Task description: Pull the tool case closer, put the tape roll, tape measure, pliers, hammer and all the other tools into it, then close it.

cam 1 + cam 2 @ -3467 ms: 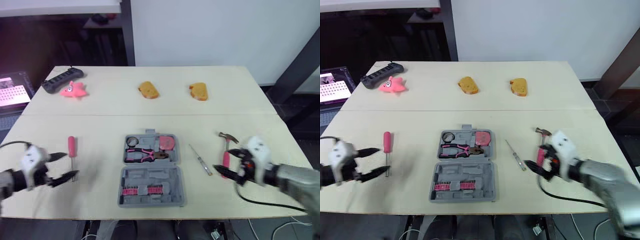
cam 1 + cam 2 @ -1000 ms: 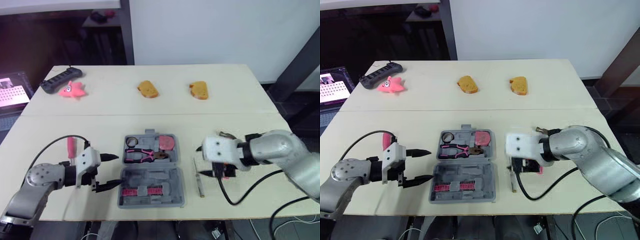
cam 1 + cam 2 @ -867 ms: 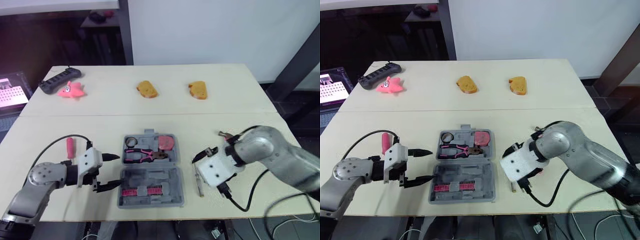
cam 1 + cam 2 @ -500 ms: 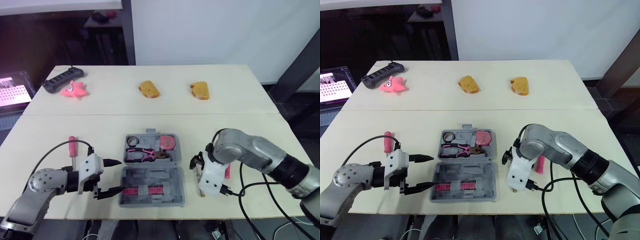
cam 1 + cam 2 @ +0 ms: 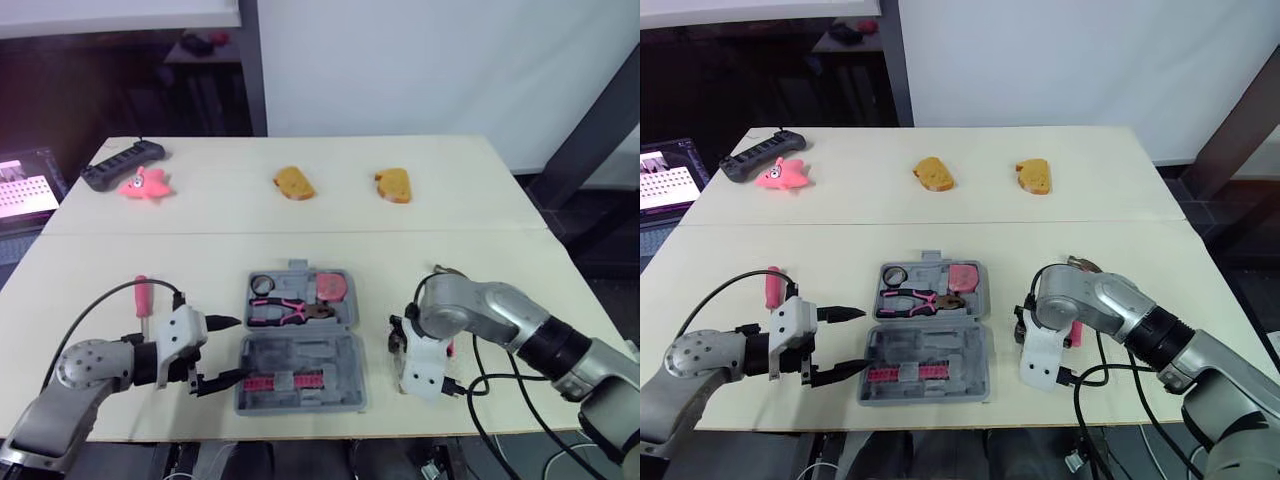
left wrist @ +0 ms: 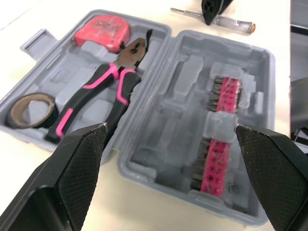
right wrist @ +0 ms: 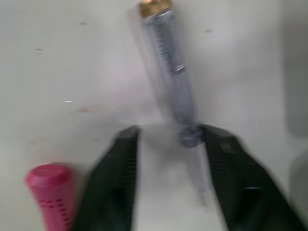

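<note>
**Tool-packing scene.** The open tool case (image 5: 330,352) is shown at the table's near centre, with the tape roll (image 6: 29,109), pliers (image 6: 103,91) and tape measure (image 6: 103,30) seated in its far half. At the case's 9 o'clock, the left gripper (image 5: 241,348) is held low and level on a bent forearm, its fingers spread wide toward the near half. At 3 o'clock, the right gripper (image 7: 166,132) is turned down at the wrist, its fingers parted astride the clear-handled screwdriver (image 7: 166,67). The hammer (image 5: 1076,333) is seen just beside it.

Hammer (image 5: 1077,264) mostly hidden behind right arm (image 5: 492,306); clear screwdriver (image 7: 168,72) blurred.
</note>
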`<action>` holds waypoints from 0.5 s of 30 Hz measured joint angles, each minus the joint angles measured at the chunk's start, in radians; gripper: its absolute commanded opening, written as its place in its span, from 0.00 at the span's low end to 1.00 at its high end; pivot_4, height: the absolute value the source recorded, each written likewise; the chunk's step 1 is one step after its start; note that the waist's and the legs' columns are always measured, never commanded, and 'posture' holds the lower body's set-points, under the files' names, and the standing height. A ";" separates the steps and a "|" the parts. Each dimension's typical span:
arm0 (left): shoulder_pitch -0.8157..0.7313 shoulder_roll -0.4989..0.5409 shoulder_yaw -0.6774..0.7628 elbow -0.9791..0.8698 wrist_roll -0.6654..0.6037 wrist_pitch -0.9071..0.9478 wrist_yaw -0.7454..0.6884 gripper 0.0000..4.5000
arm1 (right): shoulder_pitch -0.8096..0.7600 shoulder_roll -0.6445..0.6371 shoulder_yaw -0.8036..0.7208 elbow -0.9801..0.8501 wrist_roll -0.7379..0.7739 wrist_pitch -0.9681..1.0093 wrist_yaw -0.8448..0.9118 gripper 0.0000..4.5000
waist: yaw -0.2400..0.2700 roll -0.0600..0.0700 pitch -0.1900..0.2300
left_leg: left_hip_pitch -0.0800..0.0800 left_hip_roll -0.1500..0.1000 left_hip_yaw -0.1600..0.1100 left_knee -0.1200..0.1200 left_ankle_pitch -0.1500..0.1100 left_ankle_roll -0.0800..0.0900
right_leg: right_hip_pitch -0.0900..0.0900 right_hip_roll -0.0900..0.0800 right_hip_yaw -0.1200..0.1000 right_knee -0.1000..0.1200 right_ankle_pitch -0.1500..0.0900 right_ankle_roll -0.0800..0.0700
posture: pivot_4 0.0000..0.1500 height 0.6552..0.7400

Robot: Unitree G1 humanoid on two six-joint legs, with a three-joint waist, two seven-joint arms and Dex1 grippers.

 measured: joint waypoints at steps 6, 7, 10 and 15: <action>-0.003 0.000 0.000 0.001 0.000 0.000 0.006 1.00 | 0.041 0.027 -0.051 -0.014 -0.016 0.047 -0.002 0.01 | -0.002 -0.006 -0.001 | 0.007 0.000 0.001 -0.003 0.000 0.000 | 0.004 0.001 0.001 0.000 0.000 -0.001 | 1.00 1.00; -0.007 0.000 0.000 0.001 0.000 0.000 0.006 1.00 | 0.046 0.032 -0.063 -0.015 -0.013 0.063 -0.002 0.01 | -0.002 -0.005 -0.001 | 0.007 0.000 0.001 -0.004 0.000 0.000 | 0.004 0.001 0.001 0.000 0.000 -0.001 | 1.00 1.00; -0.024 0.000 -0.001 0.005 0.000 0.000 0.006 1.00 | 0.058 0.048 -0.096 -0.041 0.038 0.115 -0.004 0.01 | 0.001 0.001 0.002 | 0.006 0.000 0.001 -0.004 0.000 0.000 | 0.003 0.000 0.002 0.001 0.000 0.000 | 1.00 1.00; -0.040 -0.001 -0.004 0.021 0.000 0.000 0.002 1.00 | 0.084 -0.038 -0.269 -0.242 0.324 0.393 0.132 0.01 | 0.017 0.011 0.008 | -0.007 -0.001 -0.001 -0.002 0.000 0.000 | -0.007 -0.001 0.000 0.001 0.002 0.004 | 1.00 1.00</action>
